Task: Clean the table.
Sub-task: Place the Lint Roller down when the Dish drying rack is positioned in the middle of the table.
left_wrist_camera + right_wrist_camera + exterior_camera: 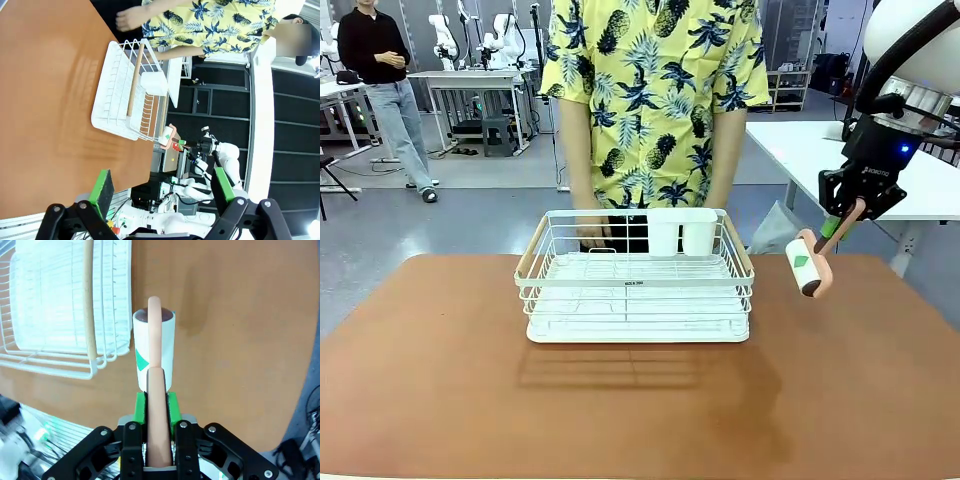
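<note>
Table [440,380] top in smooth matt reddish-brown, dish rack [636,290] of white coated wire with pale wooden handles (glossy white plastic cups at rear), lint roller [808,264] with white paper roll, matt pink plastic handle.

I see a white wire dish rack [637,290] with wooden handles sitting mid-tabletop, two white cups [681,232] in its far right corner. Behind it stands a person in a yellow pineapple-print shirt [655,90]. Another person in black [380,70] stands far back left, beside white tables [470,78].
</note>
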Controlling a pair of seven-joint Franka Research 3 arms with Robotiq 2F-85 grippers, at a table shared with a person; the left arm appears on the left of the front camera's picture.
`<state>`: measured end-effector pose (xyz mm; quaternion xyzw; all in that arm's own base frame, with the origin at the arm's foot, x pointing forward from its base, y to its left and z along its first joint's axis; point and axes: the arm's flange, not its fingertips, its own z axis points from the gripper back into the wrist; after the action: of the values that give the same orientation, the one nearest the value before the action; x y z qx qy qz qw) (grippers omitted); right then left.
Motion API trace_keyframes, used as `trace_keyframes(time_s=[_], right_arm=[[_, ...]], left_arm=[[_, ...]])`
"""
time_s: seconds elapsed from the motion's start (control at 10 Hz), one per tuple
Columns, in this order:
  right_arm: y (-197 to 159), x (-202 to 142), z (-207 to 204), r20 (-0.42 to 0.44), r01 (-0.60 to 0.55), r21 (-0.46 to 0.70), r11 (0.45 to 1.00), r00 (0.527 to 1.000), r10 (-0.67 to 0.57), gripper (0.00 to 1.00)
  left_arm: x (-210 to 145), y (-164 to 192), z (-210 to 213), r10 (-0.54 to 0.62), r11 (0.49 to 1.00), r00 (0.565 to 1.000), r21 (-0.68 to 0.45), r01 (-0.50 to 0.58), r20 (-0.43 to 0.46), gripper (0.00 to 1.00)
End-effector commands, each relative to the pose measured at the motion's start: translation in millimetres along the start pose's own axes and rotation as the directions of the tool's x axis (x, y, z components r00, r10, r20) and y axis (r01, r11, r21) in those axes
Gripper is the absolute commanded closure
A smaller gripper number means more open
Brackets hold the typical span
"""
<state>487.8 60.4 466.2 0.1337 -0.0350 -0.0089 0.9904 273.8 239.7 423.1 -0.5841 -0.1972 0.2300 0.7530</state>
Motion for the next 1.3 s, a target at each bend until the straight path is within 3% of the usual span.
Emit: trace_keyframes(time_s=[0.0,0.1,0.3,0.4,0.6,0.9,1.2], right_arm=[[2,22,9,0.113,0.470,0.153,0.869,0.865,-0.488,0.79],[1,26,8,0.180,0.609,0.184,0.772,0.751,-0.636,0.79],[-11,30,2,0.252,0.762,0.200,0.616,0.568,-0.783,0.79],[-20,36,-5,0.261,0.807,0.242,0.539,0.481,-0.837,0.79],[-47,44,-33,0.174,0.867,0.335,0.369,0.328,-0.928,0.79],[-67,45,-71,0.081,0.888,0.374,0.268,0.256,-0.963,0.79],[-69,47,-92,0.073,0.907,0.333,0.257,0.247,-0.966,0.79]], left_arm=[[-2,1,4,-0.015,1.000,1.000,-0.011,0.014,-0.008,0.00],[-2,1,4,-0.015,1.000,1.000,-0.011,0.014,-0.008,0.00],[-2,1,4,-0.015,1.000,1.000,-0.011,0.014,-0.008,0.00],[-2,1,4,-0.015,1.000,1.000,-0.011,0.014,-0.008,0.00],[-2,1,4,-0.015,1.000,1.000,-0.011,0.014,-0.008,0.00],[-2,1,4,-0.015,1.000,1.000,-0.011,0.014,-0.008,0.00],[-2,1,4,-0.015,1.000,1.000,-0.011,0.014,-0.008,0.00]])
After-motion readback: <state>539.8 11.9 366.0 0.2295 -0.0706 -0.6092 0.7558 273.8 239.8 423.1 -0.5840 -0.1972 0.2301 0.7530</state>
